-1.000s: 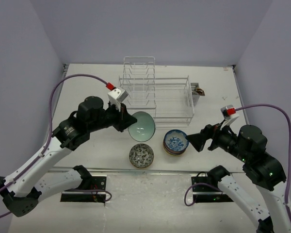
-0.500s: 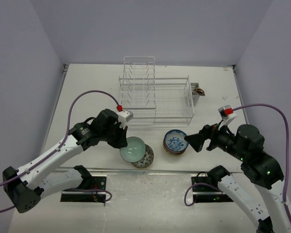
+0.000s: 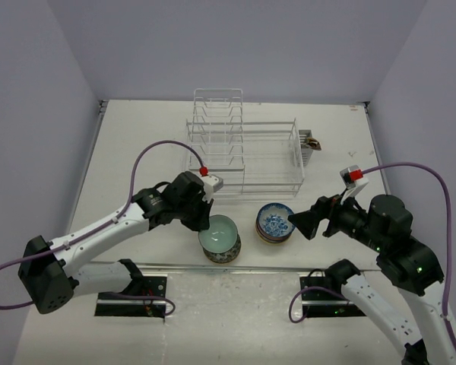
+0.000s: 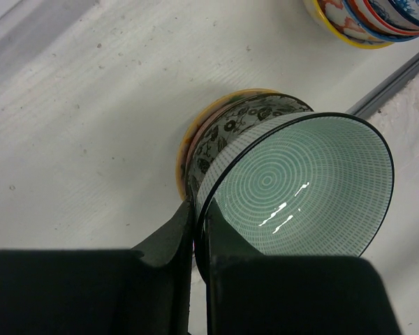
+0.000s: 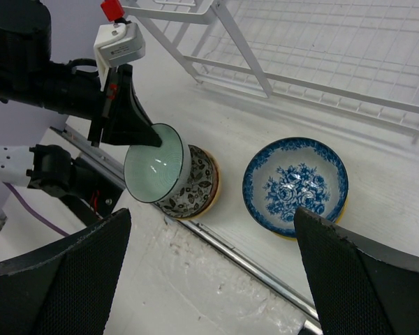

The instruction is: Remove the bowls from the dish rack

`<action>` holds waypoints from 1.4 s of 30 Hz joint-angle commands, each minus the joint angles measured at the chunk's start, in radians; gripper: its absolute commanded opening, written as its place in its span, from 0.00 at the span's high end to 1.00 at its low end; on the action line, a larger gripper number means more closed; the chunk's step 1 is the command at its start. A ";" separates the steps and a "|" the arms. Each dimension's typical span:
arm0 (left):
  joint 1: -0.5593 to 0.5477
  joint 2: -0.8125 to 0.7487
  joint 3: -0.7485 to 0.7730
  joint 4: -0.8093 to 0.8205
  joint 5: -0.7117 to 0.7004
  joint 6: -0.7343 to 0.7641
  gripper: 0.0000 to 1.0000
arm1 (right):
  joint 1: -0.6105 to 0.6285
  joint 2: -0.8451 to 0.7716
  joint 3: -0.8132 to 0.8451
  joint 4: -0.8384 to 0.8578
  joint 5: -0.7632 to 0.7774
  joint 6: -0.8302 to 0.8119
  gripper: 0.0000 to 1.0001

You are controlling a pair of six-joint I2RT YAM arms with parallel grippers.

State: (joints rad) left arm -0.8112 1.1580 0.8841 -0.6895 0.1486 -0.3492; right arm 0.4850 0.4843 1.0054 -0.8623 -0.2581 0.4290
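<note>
The left gripper [image 4: 197, 216] is clamped on the rim of a pale green bowl [image 4: 300, 185], with one finger inside the wall and one outside. The bowl hangs tilted just ahead of the gripper's tips, directly over a black-and-white floral bowl [image 4: 227, 132] nested in an orange-rimmed bowl [image 4: 188, 139] on the counter [image 3: 137, 152]. Whether the green bowl touches the stack cannot be told.

The right gripper [image 5: 209, 230] is spread wide and empty. A blue-white floral bowl [image 5: 295, 183] tops a second stack just ahead of it. The dish rack [image 3: 243, 152] stands beyond both grippers, with no bowls visible in it.

The bowl is probably glazed ceramic: rigid, slick and easily chipped. A pinch on the rim suits it, if it is lowered gently.
</note>
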 commanded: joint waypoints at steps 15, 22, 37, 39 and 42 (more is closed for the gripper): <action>-0.048 0.045 -0.063 0.151 -0.044 -0.028 1.00 | 0.001 0.004 -0.018 -0.001 -0.030 -0.018 0.01; -0.048 0.036 -0.086 0.186 -0.026 -0.037 0.93 | 0.000 0.004 -0.017 0.000 -0.033 -0.018 0.01; -0.057 0.040 -0.100 0.234 0.000 -0.051 0.80 | 0.001 0.005 -0.014 0.000 -0.035 -0.015 0.01; -0.060 0.040 -0.099 0.234 -0.001 -0.056 0.76 | 0.000 0.007 -0.014 0.000 -0.036 -0.015 0.01; -0.065 0.031 -0.096 0.234 -0.006 -0.056 0.72 | 0.001 0.011 -0.013 0.000 -0.038 -0.016 0.01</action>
State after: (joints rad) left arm -0.8665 1.2133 0.7868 -0.5171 0.1234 -0.3847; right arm 0.4850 0.4843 0.9886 -0.8684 -0.2790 0.4274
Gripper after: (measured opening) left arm 0.273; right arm 0.987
